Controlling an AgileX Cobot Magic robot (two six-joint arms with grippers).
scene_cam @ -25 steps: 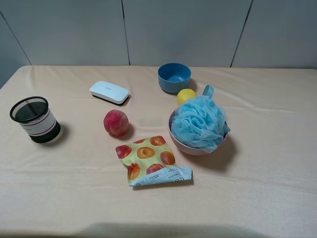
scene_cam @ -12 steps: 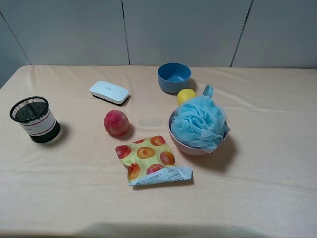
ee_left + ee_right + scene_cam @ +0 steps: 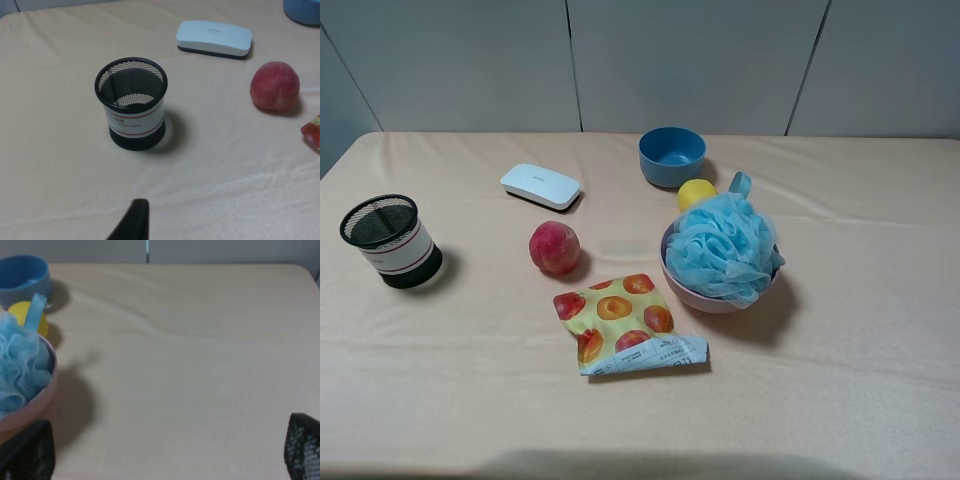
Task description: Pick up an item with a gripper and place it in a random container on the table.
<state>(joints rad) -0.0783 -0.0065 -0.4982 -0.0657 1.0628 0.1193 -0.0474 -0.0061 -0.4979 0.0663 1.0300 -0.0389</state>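
Observation:
The light blue mesh pouf [image 3: 724, 246] sits in the pale pink bowl [image 3: 705, 299], right of the table's middle, its loop cord sticking up at the back. In the right wrist view the pouf [image 3: 17, 367] and the bowl's rim [image 3: 35, 407] lie at the edge of the frame. My right gripper [image 3: 165, 442] is open and empty, its black fingers [image 3: 302, 447] wide apart, well above bare table beside the bowl. Of my left gripper only one black finger [image 3: 134, 220] shows, in front of the black mesh cup. Neither gripper shows in the high view.
A black mesh cup [image 3: 390, 240] stands at the left. A white flat box [image 3: 540, 186], a blue bowl [image 3: 672, 155] and a yellow lemon [image 3: 696, 192] sit further back. A red peach [image 3: 554, 247] and a fruit-printed snack bag [image 3: 625, 323] lie mid-table.

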